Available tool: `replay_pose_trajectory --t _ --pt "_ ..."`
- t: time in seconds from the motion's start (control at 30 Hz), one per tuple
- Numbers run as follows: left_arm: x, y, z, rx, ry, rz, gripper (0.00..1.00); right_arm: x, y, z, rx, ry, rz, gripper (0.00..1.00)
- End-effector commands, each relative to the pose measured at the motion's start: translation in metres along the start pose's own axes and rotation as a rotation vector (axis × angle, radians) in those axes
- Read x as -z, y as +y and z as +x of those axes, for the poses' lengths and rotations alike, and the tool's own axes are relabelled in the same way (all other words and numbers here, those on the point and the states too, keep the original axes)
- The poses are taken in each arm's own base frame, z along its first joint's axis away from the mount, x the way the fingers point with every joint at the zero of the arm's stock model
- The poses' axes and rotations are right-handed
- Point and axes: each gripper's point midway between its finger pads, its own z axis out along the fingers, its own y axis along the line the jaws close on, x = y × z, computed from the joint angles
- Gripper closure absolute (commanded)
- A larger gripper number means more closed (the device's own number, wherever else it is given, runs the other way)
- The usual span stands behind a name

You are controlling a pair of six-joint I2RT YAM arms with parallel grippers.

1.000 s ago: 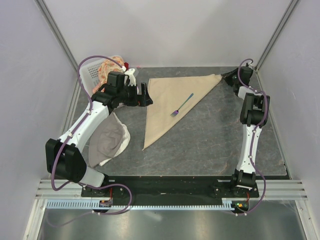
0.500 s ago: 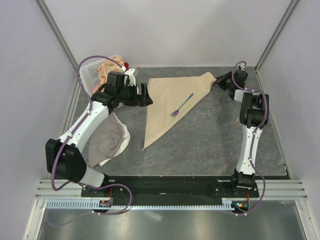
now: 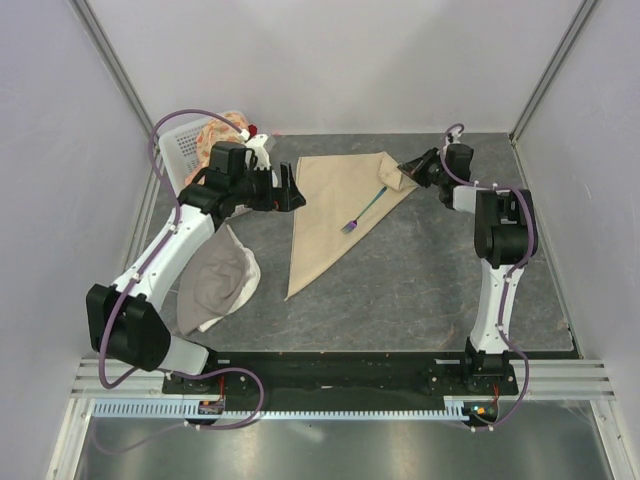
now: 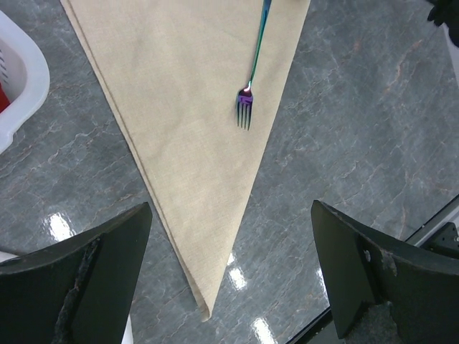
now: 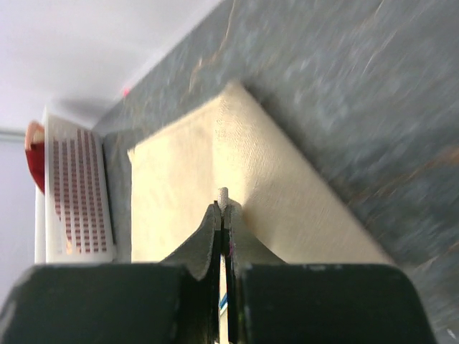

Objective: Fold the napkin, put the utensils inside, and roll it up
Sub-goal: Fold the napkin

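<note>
Napkin (image 3: 330,215) seen from the top camera: folded to a beige triangle, far centre of the dark marbled table (image 3: 430,290), long tip pointing to the near side. Fork (image 3: 365,208) lies on it close to the right edge, tines nearer, teal handle running far-right. Right gripper (image 3: 408,172) pinched tight on the napkin's far-right corner, which is lifted and turned over leftward, above the handle end. Left gripper (image 3: 290,187) spread wide, holding nothing, at the napkin's far-left corner. White basket (image 3: 180,150) far left; grey-and-white cloth (image 3: 215,280) near left, apart from the napkin. Left wrist: both fingers (image 4: 86,287) far apart at the frame's lower edge, napkin (image 4: 193,129) flat below, fork (image 4: 251,72) tines just inside its right edge, basket rim (image 4: 21,93) at left. Right wrist, blurred: right gripper (image 5: 224,208) with fingers pressed together, a pale sliver of cloth between the tips, napkin (image 5: 265,179) beyond, basket (image 5: 75,193) at left.
</note>
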Motion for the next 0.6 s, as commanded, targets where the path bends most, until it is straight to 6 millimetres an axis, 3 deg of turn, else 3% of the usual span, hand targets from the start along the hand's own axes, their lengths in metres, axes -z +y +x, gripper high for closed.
replay_pose_trajectory --t 0.0,0.3,0.57 --pt "0.014 -0.016 -0.019 0.019 -0.075 0.052 0.0 0.017 0.046 0.019 0.072 0.022 -0.099 1.0" --pt "0.02 -0.022 -0.022 0.014 -0.094 0.072 0.0 0.052 0.085 0.084 0.099 0.104 -0.16 1.0" --pt "0.02 -0.025 -0.02 0.022 -0.088 0.092 0.0 0.071 0.092 0.123 0.089 0.165 -0.18 1.0"
